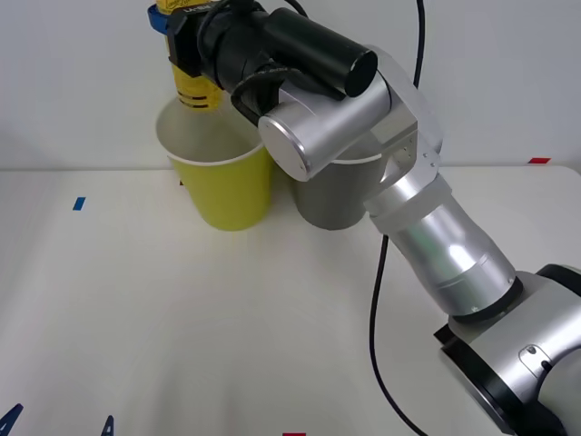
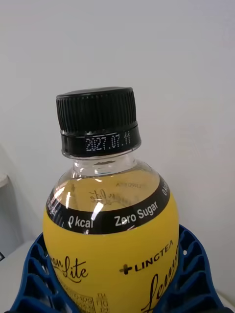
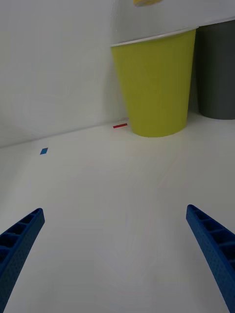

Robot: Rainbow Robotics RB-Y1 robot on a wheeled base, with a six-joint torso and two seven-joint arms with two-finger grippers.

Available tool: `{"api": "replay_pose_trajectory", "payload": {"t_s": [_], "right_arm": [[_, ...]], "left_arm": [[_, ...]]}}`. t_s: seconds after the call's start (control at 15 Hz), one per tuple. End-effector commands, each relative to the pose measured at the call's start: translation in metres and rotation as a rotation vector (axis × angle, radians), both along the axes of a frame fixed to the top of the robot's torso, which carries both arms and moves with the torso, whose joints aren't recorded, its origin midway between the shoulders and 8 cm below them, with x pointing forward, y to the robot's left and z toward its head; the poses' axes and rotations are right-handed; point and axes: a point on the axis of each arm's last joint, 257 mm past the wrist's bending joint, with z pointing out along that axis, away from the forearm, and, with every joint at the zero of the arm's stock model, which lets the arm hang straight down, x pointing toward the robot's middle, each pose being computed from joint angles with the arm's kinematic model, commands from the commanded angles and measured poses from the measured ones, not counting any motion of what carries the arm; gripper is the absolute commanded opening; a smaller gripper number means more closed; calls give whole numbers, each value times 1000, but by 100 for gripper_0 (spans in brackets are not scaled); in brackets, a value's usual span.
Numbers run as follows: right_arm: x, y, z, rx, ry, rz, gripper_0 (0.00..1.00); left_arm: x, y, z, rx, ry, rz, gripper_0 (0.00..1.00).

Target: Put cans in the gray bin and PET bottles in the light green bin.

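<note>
Plastic, paper-like cups and brushed metal in front of you.

You see the PET bottle (image 2: 110,225) as clear glossy plastic, with a shiny yellow wrap label and a ribbed matt black cap (image 2: 96,110). The right gripper (image 2: 110,288) has ribbed blue plastic fingers (image 2: 29,274). The light green bin (image 1: 227,186) and gray bin (image 1: 331,195) look matt, like coated paper. The right arm (image 1: 427,227) is satin metal; the table (image 1: 182,336) is smooth, matt white.

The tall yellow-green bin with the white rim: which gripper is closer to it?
Right. The right gripper holds the yellow-labelled bottle just above the tall yellow-green bin; the left gripper waits open, nearer the front.
</note>
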Motion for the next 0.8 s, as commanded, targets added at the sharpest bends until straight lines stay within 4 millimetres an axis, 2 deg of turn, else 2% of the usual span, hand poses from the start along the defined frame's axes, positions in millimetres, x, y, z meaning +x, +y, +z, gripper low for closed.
{"api": "replay_pose_trajectory", "payload": {"t_s": [0.07,0.8], "right_arm": [[2,-3,-1,-14,-7,-7,0],[6,-8,-2,-21,-12,-18,0]], "left_arm": [[0,0,0,0,0,0,100],[0,0,0,0,0,0,100]]}}
